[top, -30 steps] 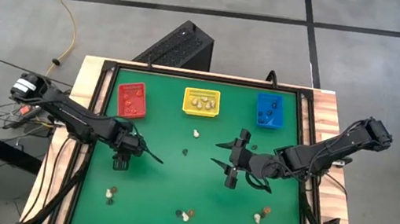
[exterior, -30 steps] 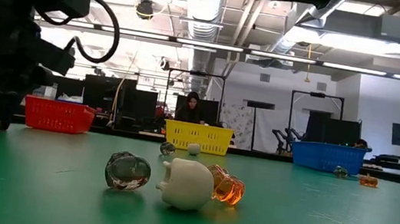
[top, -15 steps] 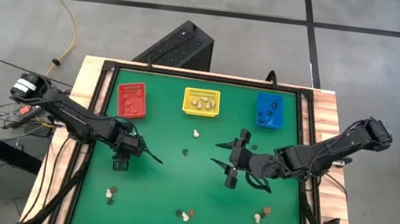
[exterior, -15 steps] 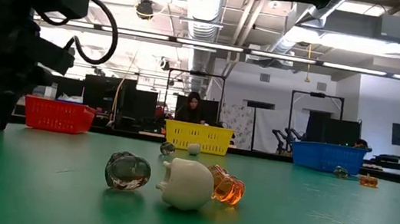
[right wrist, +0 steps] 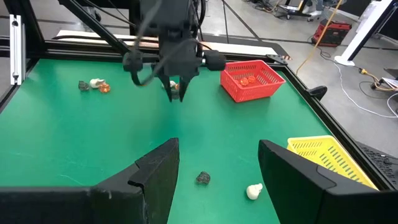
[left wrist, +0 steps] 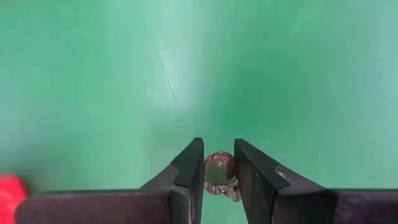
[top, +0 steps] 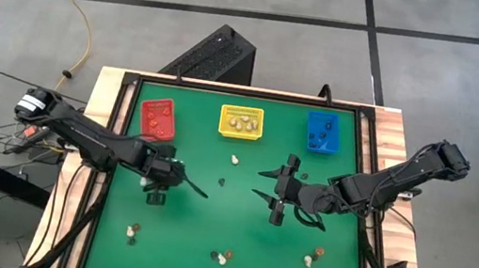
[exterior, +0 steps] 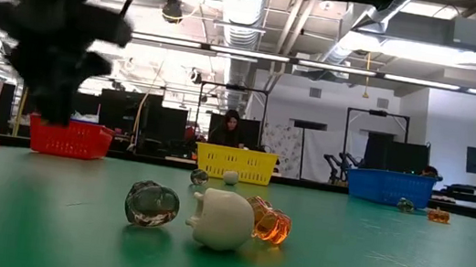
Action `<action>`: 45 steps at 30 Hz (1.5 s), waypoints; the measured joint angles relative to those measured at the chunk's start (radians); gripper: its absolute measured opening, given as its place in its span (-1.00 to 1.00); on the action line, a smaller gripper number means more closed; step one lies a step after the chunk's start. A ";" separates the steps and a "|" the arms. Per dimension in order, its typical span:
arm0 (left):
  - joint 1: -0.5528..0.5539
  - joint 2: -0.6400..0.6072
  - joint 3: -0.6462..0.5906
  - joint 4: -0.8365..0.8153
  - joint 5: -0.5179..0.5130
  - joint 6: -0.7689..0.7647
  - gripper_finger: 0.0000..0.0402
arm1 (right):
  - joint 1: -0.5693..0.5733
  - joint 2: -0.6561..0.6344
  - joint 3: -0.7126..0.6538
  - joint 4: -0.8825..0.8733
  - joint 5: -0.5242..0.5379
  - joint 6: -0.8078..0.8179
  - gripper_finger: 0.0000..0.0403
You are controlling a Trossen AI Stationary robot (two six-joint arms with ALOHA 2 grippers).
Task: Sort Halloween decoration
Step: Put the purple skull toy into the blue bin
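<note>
My left gripper [left wrist: 219, 146] hangs over the left half of the green table [top: 207, 224], shut on a small brownish translucent Halloween decoration [left wrist: 221, 173]. It also shows in the high view, my left gripper [top: 156, 196], and above the mat in the right wrist view, my left gripper [right wrist: 174, 92]. My right gripper [top: 272, 188] waits open at mid-table, holding nothing. Loose trinkets lie on the mat: a white one [top: 235, 160], a dark one [top: 221, 182], and small groups near the front edge [top: 131, 232], [top: 220, 258], [top: 313, 256]. My left gripper pinches the small brownish trinket by two opposite sides [left wrist: 216, 169] between its two fingers. The fingers come from above and point down. The trinket sits just behind the fingertips and is lifted clear of the mat.
A red bin [top: 158, 118], a yellow bin [top: 241, 122] and a blue bin [top: 322, 132] stand in a row along the far edge, each holding a few trinkets. A black frame [top: 110, 172] rims the table. A person sits in the room far behind the table [exterior: 229, 128].
My left gripper has shut on the brownish trinket, then risen off the mat and shifted a little toward the table's right edge, carrying the trinket clear of the surface. My right gripper has kept still.
</note>
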 joint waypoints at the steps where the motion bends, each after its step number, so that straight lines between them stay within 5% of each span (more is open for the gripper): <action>1: 0.000 0.000 0.027 0.009 -0.013 0.030 -0.67 | 0.000 0.000 0.000 0.000 0.000 0.000 0.23; 7: 0.048 -0.001 0.130 0.338 -0.091 0.230 -0.67 | 0.000 0.000 0.000 0.000 0.000 0.000 0.23; 12: 0.159 0.057 0.089 0.841 0.027 0.349 -0.67 | 0.010 -0.029 0.000 -0.002 0.002 0.000 0.23; 17: 0.276 0.299 0.114 1.224 0.123 0.351 -0.67 | 0.051 -0.107 0.000 -0.034 0.003 0.003 0.23; 22: 0.359 0.592 0.286 1.523 0.164 0.324 -0.67 | 0.101 -0.168 0.001 -0.087 0.025 0.010 0.23; 29: 0.438 0.974 0.809 1.414 0.172 0.240 -0.67 | 0.171 -0.216 0.000 -0.152 0.176 0.010 0.23; 39: 0.500 1.393 1.541 0.939 0.175 0.168 -0.65 | 0.248 -0.223 0.000 -0.190 0.298 0.009 0.23; 41: 0.504 1.448 1.627 0.879 0.175 0.148 -0.62 | 0.258 -0.223 0.000 -0.199 0.328 0.009 0.23; 45: 0.507 1.456 1.587 0.970 0.185 0.154 -0.51 | 0.270 -0.223 0.000 -0.205 0.356 0.010 0.23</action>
